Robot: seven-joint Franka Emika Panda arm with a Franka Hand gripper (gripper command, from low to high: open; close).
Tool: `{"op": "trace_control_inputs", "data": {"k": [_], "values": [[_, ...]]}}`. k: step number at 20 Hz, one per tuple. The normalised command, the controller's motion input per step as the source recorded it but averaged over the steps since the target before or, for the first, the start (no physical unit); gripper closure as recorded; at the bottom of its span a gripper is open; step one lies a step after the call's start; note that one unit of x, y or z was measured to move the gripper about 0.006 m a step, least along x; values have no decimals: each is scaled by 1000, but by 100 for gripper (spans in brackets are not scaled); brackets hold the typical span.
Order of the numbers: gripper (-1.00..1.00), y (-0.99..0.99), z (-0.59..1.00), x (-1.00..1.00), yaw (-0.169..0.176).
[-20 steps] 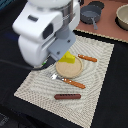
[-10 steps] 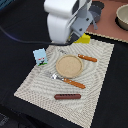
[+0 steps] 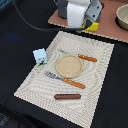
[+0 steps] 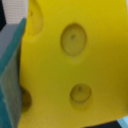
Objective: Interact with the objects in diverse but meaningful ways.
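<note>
Gripper (image 3: 89, 24): raised at the far edge of the placemat, mostly hidden under the white arm body; clamped on the cheese wedge, judging by the wrist view.
Cheese wedge (image 4: 75, 60): yellow, holed, filling the wrist view right against a teal finger pad (image 4: 11, 80); from the exterior view only a yellow corner shows beneath the arm.
Pink board (image 3: 107, 25): directly under the gripper, at the back of the bench; I cannot tell whether the cheese touches it.
Plate (image 3: 69, 65): tan, round, bare, at the middle of the placemat, on the near side of the gripper and well apart from it.
Fork (image 3: 61, 79) and knife (image 3: 81, 56): orange-handled, flanking the plate.
Carton (image 3: 40, 56): pale blue cube with a small print, at the placemat's edge toward the exterior view's left.
Sausage (image 3: 67, 96): thin, brown, nearest the camera, long axis running across the mat.
Key relation: a likely set-down spot, the grey pan on the pink board, lies close to and below the gripper.
Tomato: not visible.
</note>
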Motion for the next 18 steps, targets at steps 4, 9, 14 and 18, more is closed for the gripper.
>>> {"op": "trace_control_inputs", "data": {"k": [4,9,14,18], "values": [[100,1000,-229,-206,0],[100,1000,-179,-107,0],[100,1000,-125,-1,0],[100,990,-146,0,0]]}}
